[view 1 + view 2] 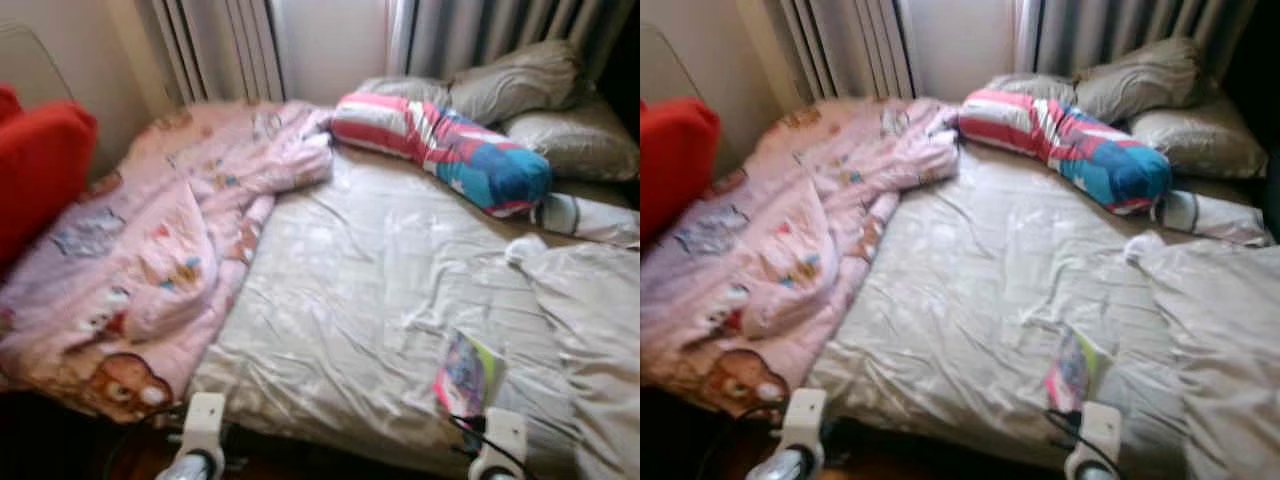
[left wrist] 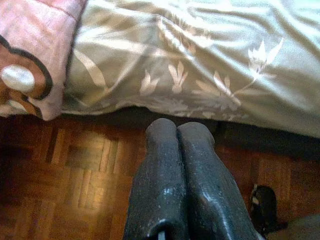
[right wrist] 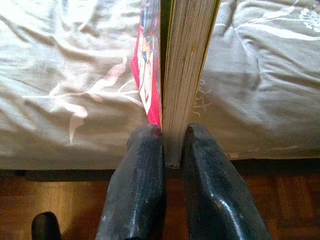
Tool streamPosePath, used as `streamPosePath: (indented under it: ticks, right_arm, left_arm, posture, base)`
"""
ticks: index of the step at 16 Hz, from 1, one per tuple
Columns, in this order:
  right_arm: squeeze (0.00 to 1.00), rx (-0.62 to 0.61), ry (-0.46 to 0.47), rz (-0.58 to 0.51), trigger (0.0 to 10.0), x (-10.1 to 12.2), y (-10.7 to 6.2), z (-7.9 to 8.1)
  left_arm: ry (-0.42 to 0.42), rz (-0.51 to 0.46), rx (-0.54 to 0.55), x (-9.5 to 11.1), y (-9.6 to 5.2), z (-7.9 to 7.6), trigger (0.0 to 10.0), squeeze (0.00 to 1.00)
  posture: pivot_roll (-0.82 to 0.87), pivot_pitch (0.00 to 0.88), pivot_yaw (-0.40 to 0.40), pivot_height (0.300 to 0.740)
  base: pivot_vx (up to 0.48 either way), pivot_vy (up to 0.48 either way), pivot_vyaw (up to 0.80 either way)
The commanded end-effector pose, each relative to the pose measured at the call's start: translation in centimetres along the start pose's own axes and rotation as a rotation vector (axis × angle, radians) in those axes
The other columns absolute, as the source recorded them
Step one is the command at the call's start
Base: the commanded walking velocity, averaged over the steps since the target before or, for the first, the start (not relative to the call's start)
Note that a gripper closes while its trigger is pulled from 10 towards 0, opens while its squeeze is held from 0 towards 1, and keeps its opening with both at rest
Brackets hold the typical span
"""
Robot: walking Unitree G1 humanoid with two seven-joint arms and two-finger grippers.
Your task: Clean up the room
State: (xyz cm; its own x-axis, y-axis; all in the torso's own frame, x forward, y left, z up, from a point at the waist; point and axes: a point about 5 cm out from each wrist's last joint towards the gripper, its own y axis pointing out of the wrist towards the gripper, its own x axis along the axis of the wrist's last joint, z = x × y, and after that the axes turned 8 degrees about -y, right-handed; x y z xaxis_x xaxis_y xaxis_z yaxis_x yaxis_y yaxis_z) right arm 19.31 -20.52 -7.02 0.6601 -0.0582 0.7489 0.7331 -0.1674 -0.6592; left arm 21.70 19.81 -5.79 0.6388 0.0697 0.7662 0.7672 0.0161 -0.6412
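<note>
Standing at the foot of a bed (image 1: 350, 300) covered by a pale grey sheet with a leaf pattern. Right gripper (image 3: 172, 145) clamped on the lower edge of a book (image 3: 182, 65), one black finger pressing each side; book held upright on its spine edge over the bed's near edge, pink cover to one side, pages showing between. From the head camera, the same book (image 1: 465, 378) near the bed's foot, towards its right side, just above the right arm (image 1: 500, 440). Left gripper (image 2: 177, 135) pressed fully together, holding nothing, hanging over the wooden parquet floor (image 2: 60, 180) just short of the bed's edge. Pink cartoon-print blanket (image 1: 150, 260) bunched over the bed's left side, one corner drooping off the foot. Striped pink, white and blue bolster (image 1: 440, 150) lying across the head of the bed, grey pillows (image 1: 530, 90) behind it. Red cushion (image 1: 35, 170) left of the bed. Curtains (image 1: 220, 45) beyond the head of the bed.
</note>
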Motion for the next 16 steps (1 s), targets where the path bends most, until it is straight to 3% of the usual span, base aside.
streamPosePath:
  ticks: [1,6,16]
  right_arm:
    - [0.0,-0.024,0.002,-0.041,10.0,0.78,0.14,-0.66]
    - [0.0,-0.027,0.008,-0.041,10.0,0.8,0.15,-0.81]
    - [0.0,-0.027,0.021,-0.05,10.0,1.06,0.23,-0.68]
  left_arm:
    - [-0.006,0.003,-0.008,-0.1,0.03,-0.33,10.0,0.0]
    - [-0.012,-0.001,-0.001,-0.12,0.01,-0.3,10.0,0.0]
    - [-0.031,-0.002,0.009,-0.14,-0.02,-0.13,10.0,0.0]
  posture:
    - [0.01,0.072,-0.007,0.74]
    - [0.01,0.079,-0.008,0.74]
    - [0.0,0.094,-0.009,0.74]
  base:
    - [0.0,-0.274,0.0]
    - [0.0,-0.271,0.0]
    - [0.0,0.0,-0.07]
